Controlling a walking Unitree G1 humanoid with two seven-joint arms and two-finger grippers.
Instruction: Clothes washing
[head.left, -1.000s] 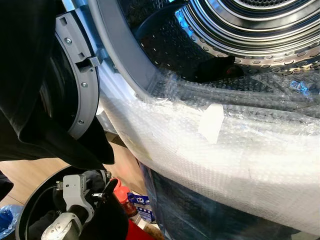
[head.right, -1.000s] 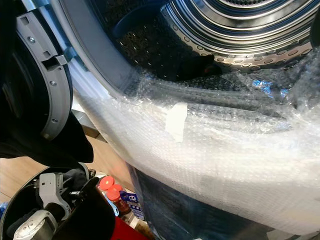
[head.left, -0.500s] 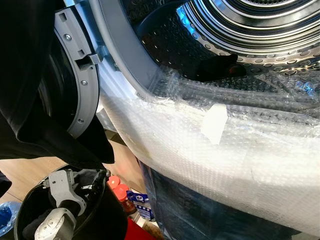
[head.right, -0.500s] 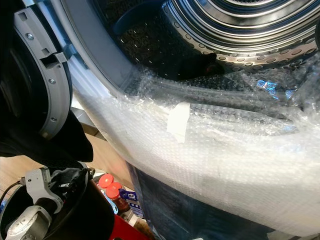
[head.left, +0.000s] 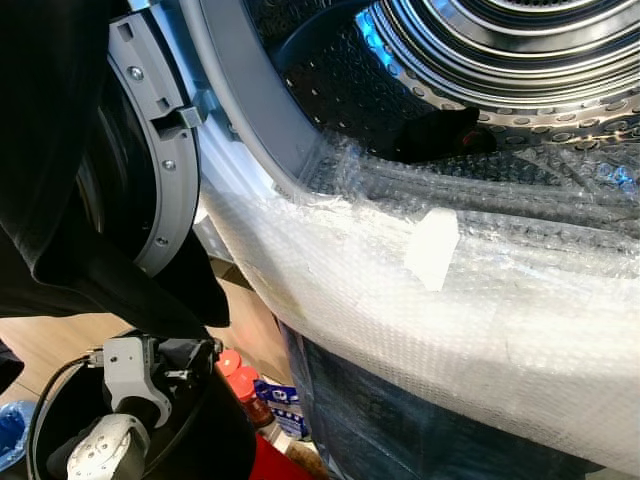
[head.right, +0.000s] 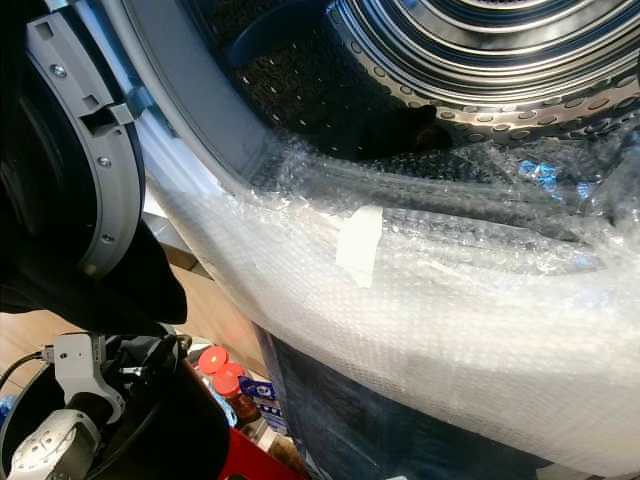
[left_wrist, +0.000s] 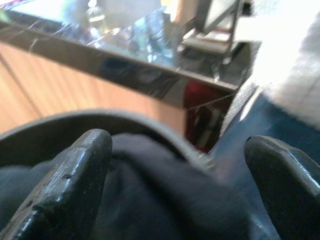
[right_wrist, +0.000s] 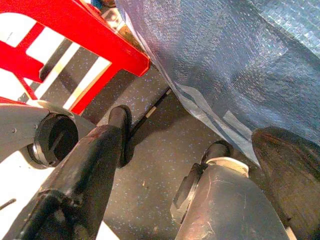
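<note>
Left gripper, fingers spread, hovers over dark clothes in a basket beside the bubble-wrapped washer; right gripper hangs open.

"Where's its left arm?"

"Down low on its left side. You can see the silver left arm bent in there, with the grey bracket of its left wrist uppermost. The left gripper, two long black fingers, has them set wide apart, one finger on each side of a dark garment."

"Gripping it?"

"No, the tips aren't closed on it; the cloth just lies between them."

"And the other one?"

"The right gripper hangs low, pointing at the floor, its black fingers spread well apart and holding nothing."
</note>
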